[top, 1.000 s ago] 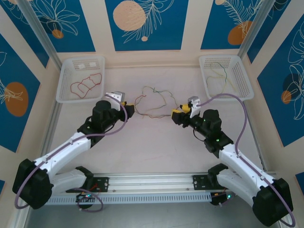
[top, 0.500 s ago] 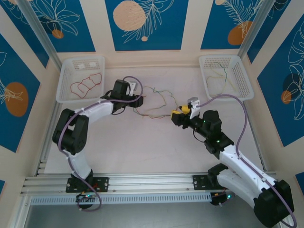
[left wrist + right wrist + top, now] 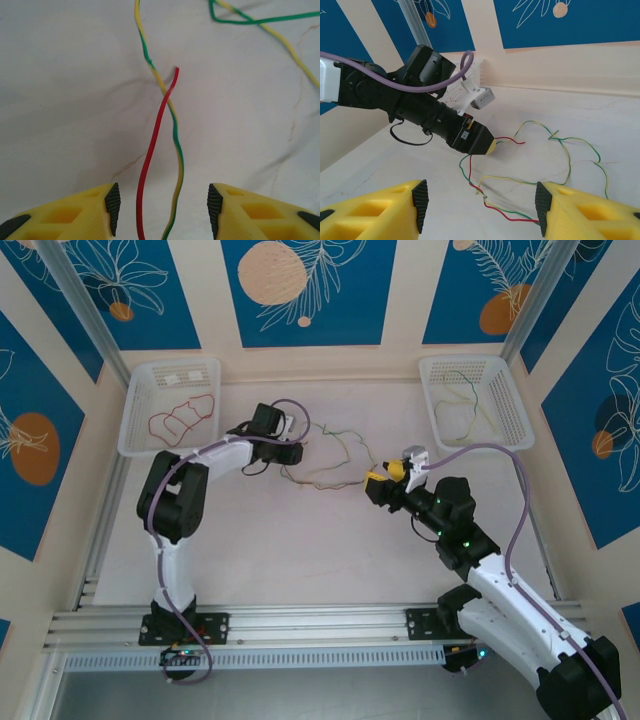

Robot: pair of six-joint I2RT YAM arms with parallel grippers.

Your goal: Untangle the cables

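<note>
PARTLY SORTED: one red cable (image 3: 182, 418) lies looped in the left basket (image 3: 135, 440) and a pale wire (image 3: 478, 405) in the right basket (image 3: 515, 420). The cables (image 3: 345, 445) left on your marbled white worktop (image 3: 300, 540) form a loose knot of thread-thin red and green-yellow wire. Your left hand (image 3: 160, 207) stands spread astride two twisted strands (image 3: 149, 150). Your right hand (image 3: 480, 205) gapes wide beside the tangle.

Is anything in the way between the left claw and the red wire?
No, nothing I can see. The left claw is open, and the red wire runs right between its fingers. A yellow-green wire lies next to it and crosses it farther out, on the white table.
</note>
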